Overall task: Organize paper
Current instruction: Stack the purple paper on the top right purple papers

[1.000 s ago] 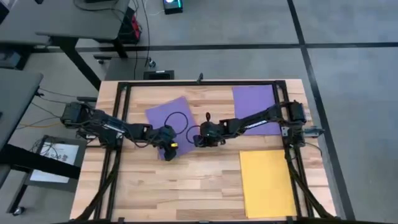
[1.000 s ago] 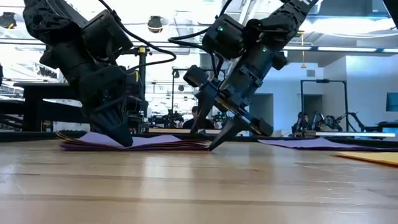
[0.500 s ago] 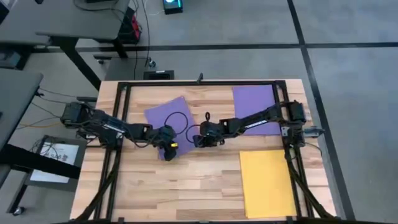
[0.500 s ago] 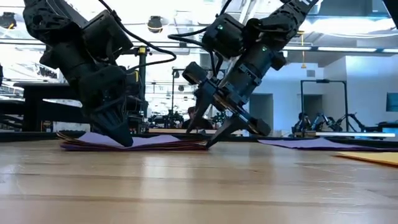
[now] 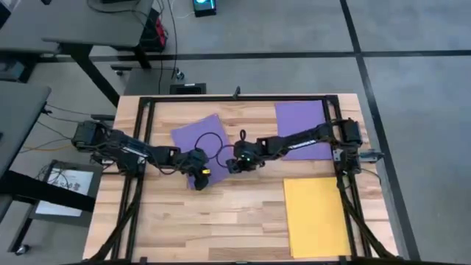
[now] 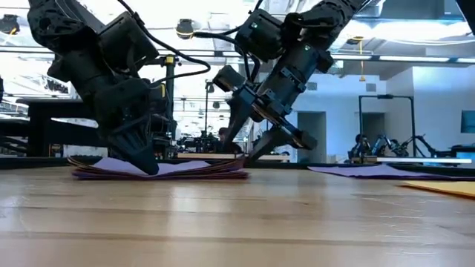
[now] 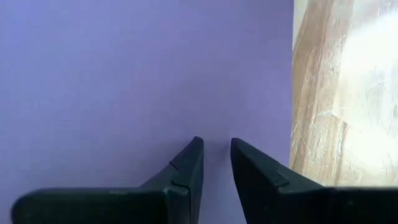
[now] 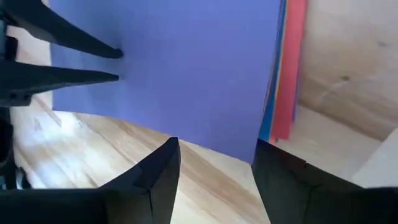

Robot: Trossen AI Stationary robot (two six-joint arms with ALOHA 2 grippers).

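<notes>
Since a second ago the right gripper (image 6: 260, 144) has lifted off the table and drawn toward the stack; in the low view its tips now hang above the stack's near-right edge instead of touching the wood beside it. Its fingers (image 8: 155, 171) are spread wide with nothing between them, and in the right wrist view they frame the corner of the stack, where blue, yellow and pink-red sheet edges (image 8: 287, 68) fan out from under the purple top sheet (image 8: 186, 68). The left gripper (image 5: 200, 175) has not shifted: its fingers (image 7: 186, 171) are drawn narrow, a thin gap between them, with the tips pressed down on the purple top sheet close to its edge, pinning the stack (image 5: 197, 136) to the table (image 5: 221, 221). That stack lies tilted in the middle-left of the table, between the two arms. A second purple sheet (image 5: 302, 125) lies flat at the far right of the table, partly under the right arm, and a yellow sheet (image 5: 316, 213) lies flat at the near right, well apart from both grippers. Loops of black cable (image 5: 213, 141) curve over the stack between the two wrists.
</notes>
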